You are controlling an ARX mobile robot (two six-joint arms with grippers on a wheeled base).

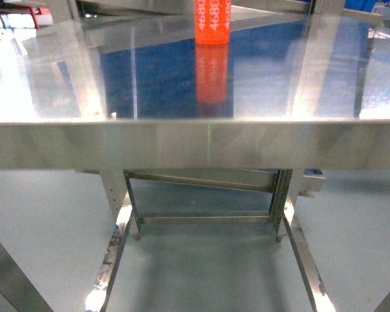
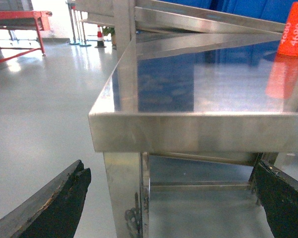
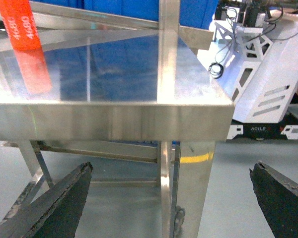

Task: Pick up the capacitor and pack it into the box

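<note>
I'm parked facing the polished stainless-steel table [image 1: 182, 140], both arms low below its front edge, which I judge a ready pose before reaching. The left gripper [image 2: 174, 203] and right gripper [image 3: 171, 203] each show jaws spread wide, holding nothing. An orange printed cylinder [image 1: 212, 23] stands at twelve o'clock on the tabletop. No capacitor or pink box appears in any view. Only the right wrist camera shows a white wheeled robot base [image 3: 268, 84] at two o'clock.
</note>
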